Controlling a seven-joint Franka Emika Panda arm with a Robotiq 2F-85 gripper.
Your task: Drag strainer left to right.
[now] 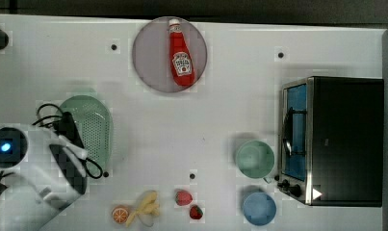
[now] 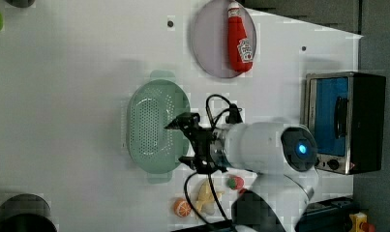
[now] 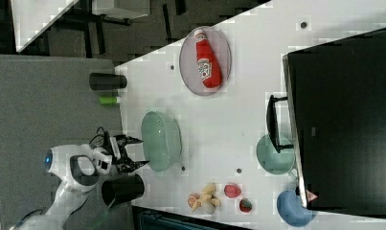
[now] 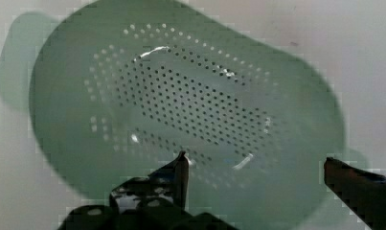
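White tabletop (image 1: 220, 120) carries the strainer (image 1: 93, 127); the end effector (image 2: 180, 142) hovers wide open, empty.

Lab tabletop (image 1: 220, 115) with toy kitchenware

The red plastic ketchup bottle (image 1: 181, 53) lying on the round grey plate (image 1: 148, 57) carries a white keystone-shaped label with dark print — too small to make out letter by letter from any side. On the black and silver toaster oven (image 1: 345, 139) there is a small white triangle mark (image 1: 316, 194) at its front corner — in the right view it shows as a red-edged warning triangle (image 3: 311, 196). Nothing else here is readable.
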